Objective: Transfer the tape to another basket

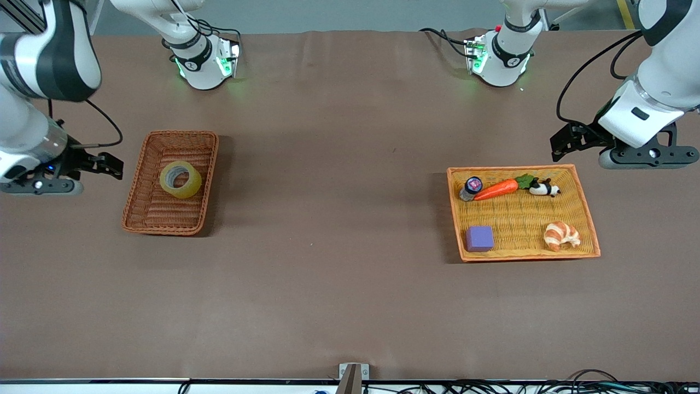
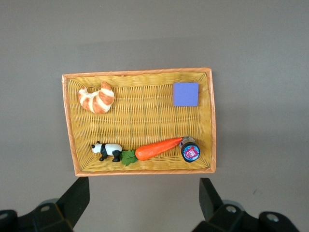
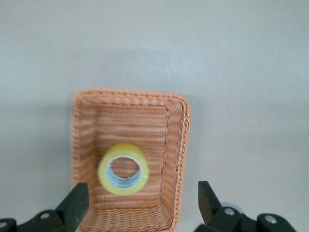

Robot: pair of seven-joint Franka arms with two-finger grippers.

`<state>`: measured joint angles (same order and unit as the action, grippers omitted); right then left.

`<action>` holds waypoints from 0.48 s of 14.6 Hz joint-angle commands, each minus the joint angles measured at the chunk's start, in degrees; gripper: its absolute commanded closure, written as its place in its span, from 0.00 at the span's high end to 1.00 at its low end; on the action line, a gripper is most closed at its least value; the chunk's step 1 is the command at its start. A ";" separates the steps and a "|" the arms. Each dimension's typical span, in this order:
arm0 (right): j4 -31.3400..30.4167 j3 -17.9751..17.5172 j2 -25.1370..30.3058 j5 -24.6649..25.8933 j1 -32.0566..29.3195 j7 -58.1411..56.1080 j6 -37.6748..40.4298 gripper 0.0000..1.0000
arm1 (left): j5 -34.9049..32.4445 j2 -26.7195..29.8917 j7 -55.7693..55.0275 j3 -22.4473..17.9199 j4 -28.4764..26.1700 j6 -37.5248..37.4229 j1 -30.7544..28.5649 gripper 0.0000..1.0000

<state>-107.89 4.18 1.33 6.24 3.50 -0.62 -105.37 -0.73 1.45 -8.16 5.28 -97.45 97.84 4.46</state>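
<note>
The tape (image 1: 188, 189), a yellowish roll with a grey core, lies in the reddish-brown basket (image 1: 143, 158) toward the right arm's end of the table. The right wrist view shows the tape (image 3: 123, 149) inside the basket (image 3: 130, 116). My right gripper (image 1: 112, 165) is open and empty, in the air over the table beside that basket; its own view shows the fingers spread wide (image 3: 140, 203). My left gripper (image 1: 566, 145) is open and empty over the table just off the orange-yellow tray's rim, and its own view (image 2: 143, 198) looks down at the tray.
The orange-yellow woven tray (image 1: 525, 219) toward the left arm's end holds a carrot (image 1: 496, 189), a panda figure (image 1: 544, 189), a small jar (image 1: 470, 187), a purple block (image 1: 479, 238) and a croissant (image 1: 561, 235). Brown table lies between basket and tray.
</note>
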 commanded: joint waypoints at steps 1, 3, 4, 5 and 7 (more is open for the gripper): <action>8.28 -4.52 -1.15 -2.88 -2.09 5.60 4.29 1.00 | -0.94 0.40 0.78 -0.10 0.59 -0.98 0.11 1.00; 15.38 -5.67 -1.50 -6.49 -3.23 8.34 10.76 1.00 | -0.94 0.31 0.87 -0.10 0.59 -0.98 0.11 1.00; 18.99 -5.67 -2.02 -6.51 -3.23 8.18 14.54 1.00 | -1.02 0.22 0.78 -0.10 0.59 -0.98 0.11 1.00; 22.16 -5.67 -3.42 -6.51 -3.32 7.83 17.71 1.00 | -1.02 0.22 0.78 -0.10 0.59 -0.98 0.20 1.00; 23.95 -5.59 -3.96 -5.72 -3.15 6.51 18.71 1.00 | -0.94 0.22 0.78 -0.10 0.59 -0.98 0.20 1.00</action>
<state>-88.04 -0.30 0.30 1.24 1.82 6.60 -88.56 -0.73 1.45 -8.16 5.29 -97.44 97.83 4.47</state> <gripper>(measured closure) 0.000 0.000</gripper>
